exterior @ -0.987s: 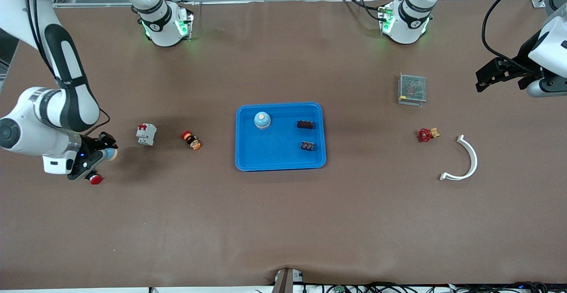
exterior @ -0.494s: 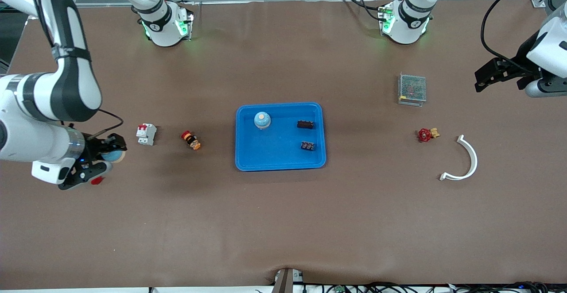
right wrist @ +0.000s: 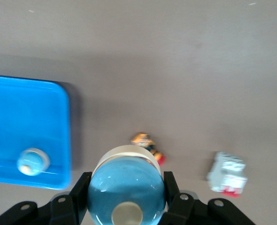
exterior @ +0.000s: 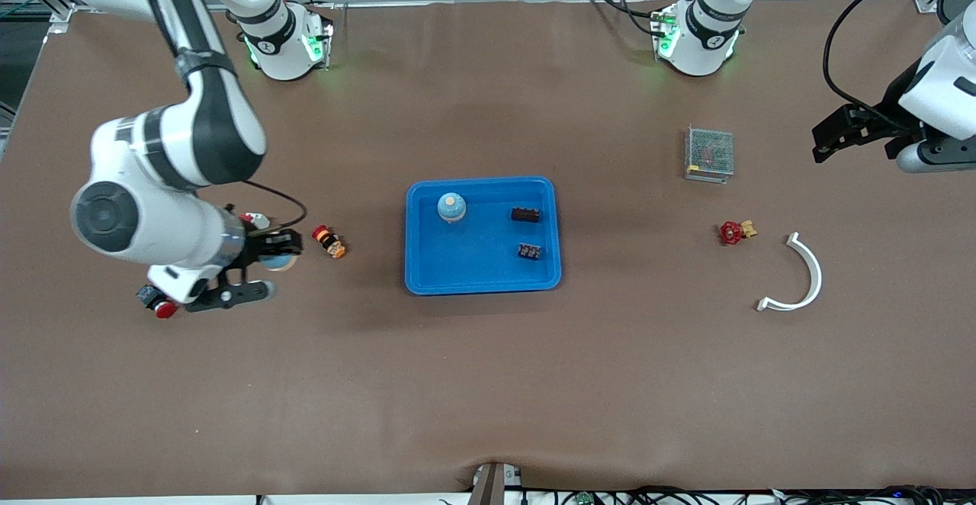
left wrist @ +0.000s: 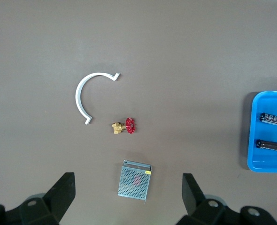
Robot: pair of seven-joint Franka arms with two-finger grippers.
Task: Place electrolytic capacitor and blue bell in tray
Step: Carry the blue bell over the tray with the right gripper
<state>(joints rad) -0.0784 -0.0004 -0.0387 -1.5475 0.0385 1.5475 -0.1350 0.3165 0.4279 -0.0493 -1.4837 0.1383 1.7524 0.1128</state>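
The right gripper (exterior: 263,261) is up over the counter (exterior: 488,383) toward the right arm's end, its fingers (right wrist: 173,187) closed on a blue bell (right wrist: 127,185), so the bell is off the counter and still outside the tray (exterior: 427,276). Relative to the tray, a small orange part (exterior: 329,242) lies on the counter toward the right arm's end, just beside the held bell, and a white breaker (right wrist: 227,172) lies near it, partly hidden by the arm in the front view. A red button (exterior: 162,308) lies on the counter below that arm.

In the tray stand a second bell (exterior: 451,207) and two dark capacitors (exterior: 525,215), one nearer the front camera (exterior: 530,250).

The left gripper (left wrist: 129,197) waits wide open and empty, over the counter near the left arm's end. From the tray toward that end lie a mesh box (exterior: 709,153), a red valve (exterior: 734,231) and a white clip (exterior: 801,280).
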